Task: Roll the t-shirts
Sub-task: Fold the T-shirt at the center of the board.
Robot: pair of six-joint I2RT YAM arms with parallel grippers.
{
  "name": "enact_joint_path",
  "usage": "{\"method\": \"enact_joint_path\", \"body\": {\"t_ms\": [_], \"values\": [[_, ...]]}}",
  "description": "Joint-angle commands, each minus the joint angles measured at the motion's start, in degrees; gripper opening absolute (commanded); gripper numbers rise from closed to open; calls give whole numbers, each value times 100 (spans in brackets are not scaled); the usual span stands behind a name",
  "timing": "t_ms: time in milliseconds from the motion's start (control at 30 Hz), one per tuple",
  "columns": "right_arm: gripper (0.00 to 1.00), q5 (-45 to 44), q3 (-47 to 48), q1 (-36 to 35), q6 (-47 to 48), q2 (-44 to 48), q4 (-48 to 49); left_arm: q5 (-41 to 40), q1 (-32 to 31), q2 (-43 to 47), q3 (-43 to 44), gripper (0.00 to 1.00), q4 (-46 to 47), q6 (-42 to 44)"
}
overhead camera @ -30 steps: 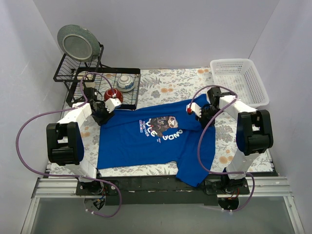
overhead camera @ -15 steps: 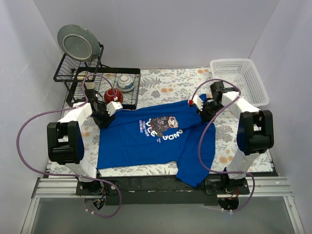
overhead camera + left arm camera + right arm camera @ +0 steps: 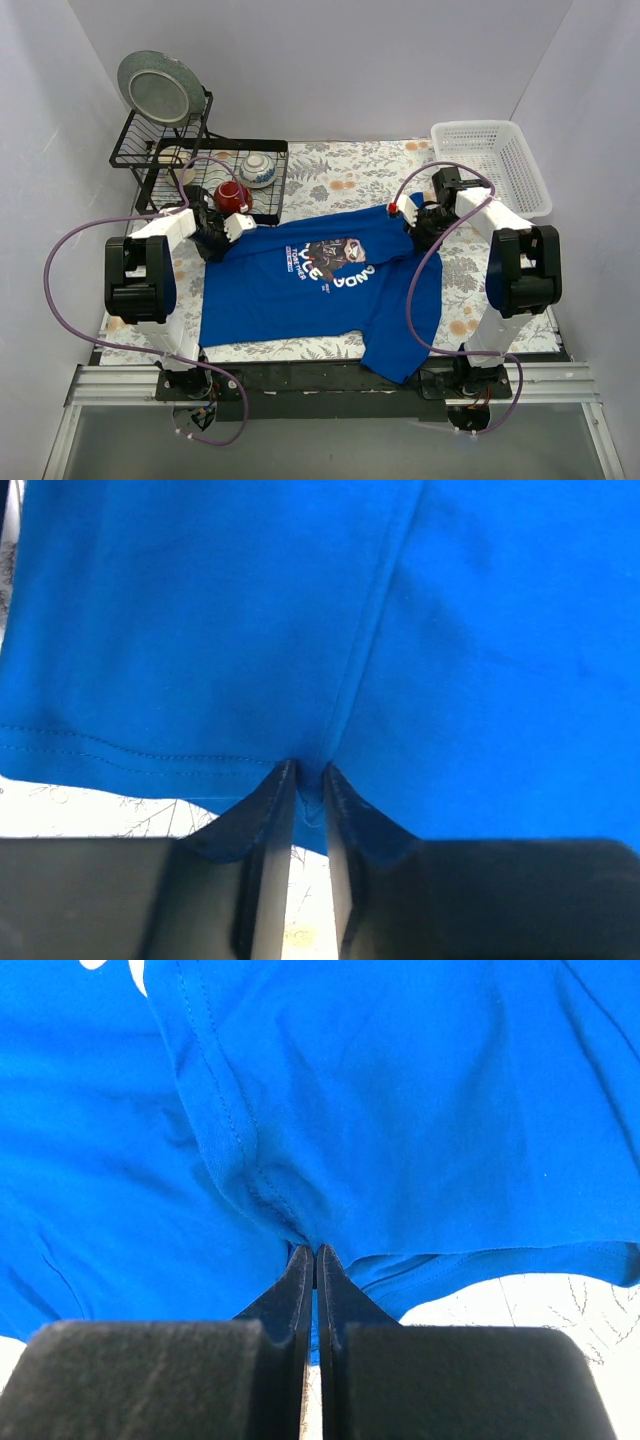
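A: Floral cloth on the table [image 3: 345, 178] is showing on all sides of the work area. Left gripper [image 3: 310, 772]?
B: It is pinching a fold of the t-shirt [image 3: 290, 300] at the stitched hem, beside a seam. Only a sliver of gap is showing.
A: Right gripper [image 3: 316, 1250]?
B: It is clamping a stitched blue edge at the middle of the shirt's right end.
A: Lay of the garment?
B: It is lying flat mid-table, print up. Long axis is running left to right, with the hem facing left and the sleeves sitting at the right. The near sleeve is reaching over the table's near edge.
A: Surroundings?
B: Wire rack [image 3: 250, 143] is standing far left, and the white basket [image 3: 490, 165] is sitting far right, apart from the shirt.
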State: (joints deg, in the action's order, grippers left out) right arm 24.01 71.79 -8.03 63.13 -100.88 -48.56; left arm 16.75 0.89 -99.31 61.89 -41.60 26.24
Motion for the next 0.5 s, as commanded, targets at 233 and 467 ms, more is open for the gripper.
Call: {"method": "enact_joint_path", "body": {"t_ms": [233, 467], "values": [[1, 60, 160, 311, -56, 191, -303, -287, -9, 395, -81, 2, -14, 373], [1, 253, 564, 531, -3, 411, -786, -199, -1, 342, 473, 0, -330, 583]]}}
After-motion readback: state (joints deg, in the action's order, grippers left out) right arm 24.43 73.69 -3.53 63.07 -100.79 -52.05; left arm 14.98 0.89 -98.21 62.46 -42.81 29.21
